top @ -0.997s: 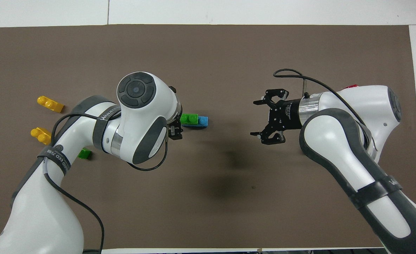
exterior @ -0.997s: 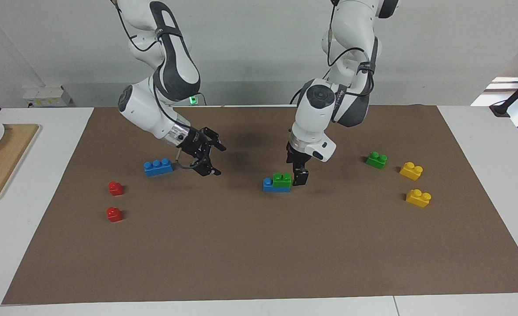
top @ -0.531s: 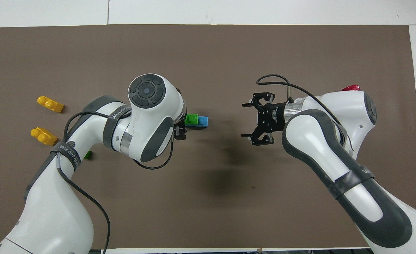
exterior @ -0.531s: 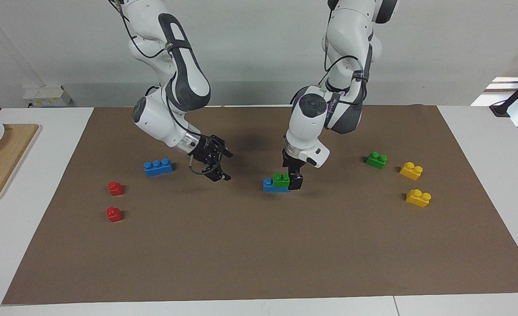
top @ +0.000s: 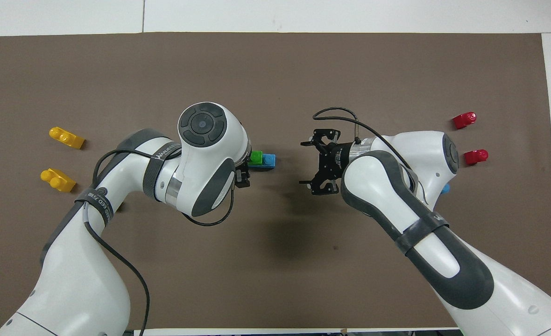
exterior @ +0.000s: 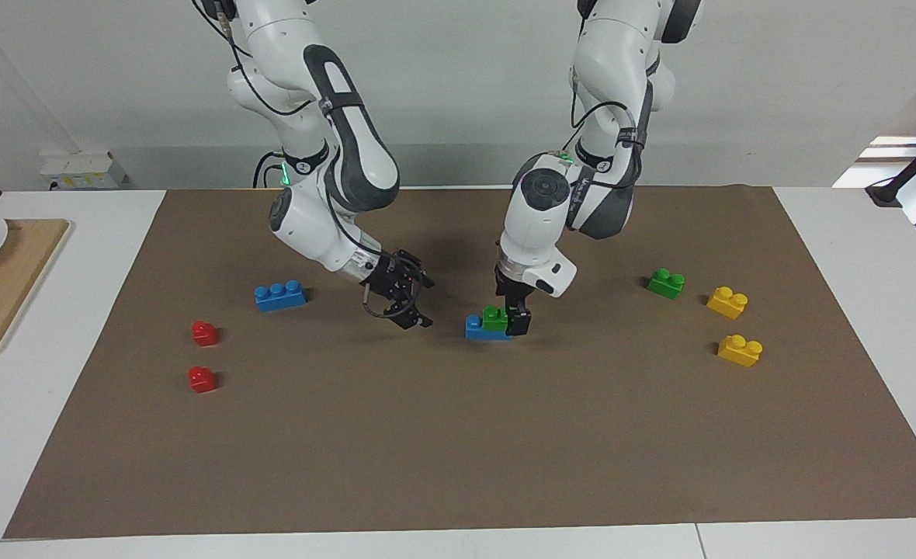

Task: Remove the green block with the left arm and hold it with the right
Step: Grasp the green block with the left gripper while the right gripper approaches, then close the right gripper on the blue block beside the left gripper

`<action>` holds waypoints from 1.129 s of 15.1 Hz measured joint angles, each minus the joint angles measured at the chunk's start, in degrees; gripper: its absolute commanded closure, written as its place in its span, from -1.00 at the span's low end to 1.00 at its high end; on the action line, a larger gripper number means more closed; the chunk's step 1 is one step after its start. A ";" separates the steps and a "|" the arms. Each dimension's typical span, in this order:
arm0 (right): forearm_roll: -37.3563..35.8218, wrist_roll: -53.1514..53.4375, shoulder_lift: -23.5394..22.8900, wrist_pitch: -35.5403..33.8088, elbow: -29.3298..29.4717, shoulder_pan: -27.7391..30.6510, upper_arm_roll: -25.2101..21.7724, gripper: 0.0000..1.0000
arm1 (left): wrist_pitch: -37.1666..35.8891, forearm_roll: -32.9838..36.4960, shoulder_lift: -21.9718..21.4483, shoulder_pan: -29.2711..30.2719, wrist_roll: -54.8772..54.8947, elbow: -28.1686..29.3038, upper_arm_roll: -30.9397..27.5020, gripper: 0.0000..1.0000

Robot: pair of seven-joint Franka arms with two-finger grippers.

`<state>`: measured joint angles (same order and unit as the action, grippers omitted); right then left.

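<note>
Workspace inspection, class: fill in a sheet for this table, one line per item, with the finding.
Surface: brown mat on a white table.
Job's things: green block stacked on a blue brick.
Clutter: second green brick, two yellow bricks, two red pieces, loose blue brick.
Grippers: left claw down at the green block; right claw open, over the mat.
Cables: thin cable at the right wrist.
Surroundings: wooden board.

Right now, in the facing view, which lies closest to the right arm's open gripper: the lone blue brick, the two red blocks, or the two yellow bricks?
From the right gripper:
1. Lone blue brick, toward the right arm's end.
2. Red blocks, nearer that end; the one closer to the robots comes first.
3. Yellow bricks, at the left arm's end; too close to rank.
</note>
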<state>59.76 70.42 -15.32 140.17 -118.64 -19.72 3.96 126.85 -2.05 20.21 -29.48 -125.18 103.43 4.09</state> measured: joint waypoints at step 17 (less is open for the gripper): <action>1.13 -0.02 -7.38 8.18 4.26 -6.99 0.04 -1.00 | 0.51 0.58 0.03 -0.03 -1.00 0.56 -0.10 -1.00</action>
<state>60.89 70.40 -22.70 148.35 -114.37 -26.71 4.00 127.35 -1.47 20.24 -29.51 -126.17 103.99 3.99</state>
